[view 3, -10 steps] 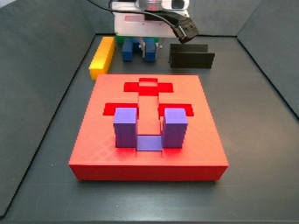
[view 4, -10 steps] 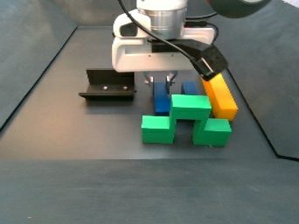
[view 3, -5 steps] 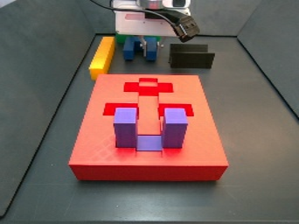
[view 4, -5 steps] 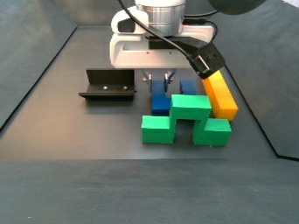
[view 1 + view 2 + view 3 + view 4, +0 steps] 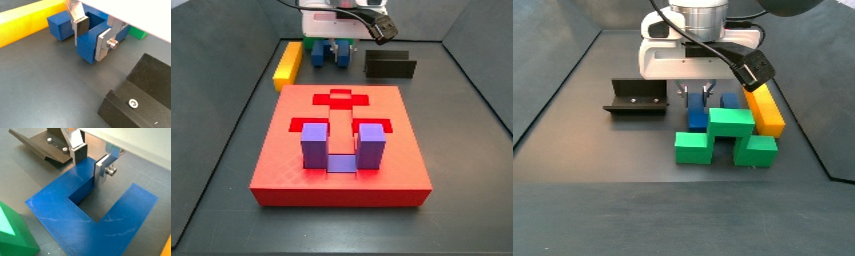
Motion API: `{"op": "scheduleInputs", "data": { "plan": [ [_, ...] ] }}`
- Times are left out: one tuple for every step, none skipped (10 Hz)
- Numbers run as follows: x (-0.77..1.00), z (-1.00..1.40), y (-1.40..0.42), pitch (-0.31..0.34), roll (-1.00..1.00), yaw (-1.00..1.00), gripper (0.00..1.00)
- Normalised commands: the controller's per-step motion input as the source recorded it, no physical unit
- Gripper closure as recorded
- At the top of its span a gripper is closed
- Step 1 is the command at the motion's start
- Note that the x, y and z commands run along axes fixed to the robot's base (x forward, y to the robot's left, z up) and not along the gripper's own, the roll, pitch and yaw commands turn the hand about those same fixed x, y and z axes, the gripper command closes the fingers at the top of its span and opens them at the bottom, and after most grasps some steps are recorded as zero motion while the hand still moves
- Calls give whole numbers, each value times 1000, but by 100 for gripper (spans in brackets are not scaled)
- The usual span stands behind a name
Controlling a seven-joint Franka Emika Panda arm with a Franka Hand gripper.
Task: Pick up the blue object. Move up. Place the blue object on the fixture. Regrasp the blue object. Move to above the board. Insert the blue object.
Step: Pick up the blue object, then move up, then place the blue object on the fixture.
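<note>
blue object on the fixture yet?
No. In a side view the blue object is held in the gripper just off the floor, beside the fixture, whose top is bare.

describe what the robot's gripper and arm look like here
The gripper, closed on the blue object, has a boxy white body with a black cable looping past it. Its fingers are flat silver plates with dark pads and a screw.

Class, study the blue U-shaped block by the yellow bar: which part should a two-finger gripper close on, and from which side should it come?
Grip one prong of the blue object, coming straight down from above. It is held level just off the floor with its slot open, so one finger fits inside the slot and the other outside the prong. The gripper already straddles that prong this way. The green blocks crowd its far end, so a sideways approach looks blocked.
</note>
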Motion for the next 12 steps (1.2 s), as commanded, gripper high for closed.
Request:
{"op": "scheduleInputs", "data": {
  "plan": [
    [0, 0, 0, 0, 0, 0, 100],
    [0, 0, 0, 0, 0, 0, 100],
    [0, 833, 0, 0, 0, 0, 100],
    [-3, 731, -59, 5, -9, 56, 100],
    [-22, 571, -59, 1, -2, 57, 100],
    [-29, -29, -94, -14, 9, 0, 100],
    [-14, -11, -77, -6, 0, 0, 100],
    [0, 0, -31, 0, 0, 0, 100],
    [0, 31, -3, 0, 0, 0, 100],
    [106, 277, 0, 0, -154, 0, 100],
    [223, 406, 89, -143, -694, 17, 100],
    [231, 209, 320, -411, -1000, 0, 100]
  ]
}}
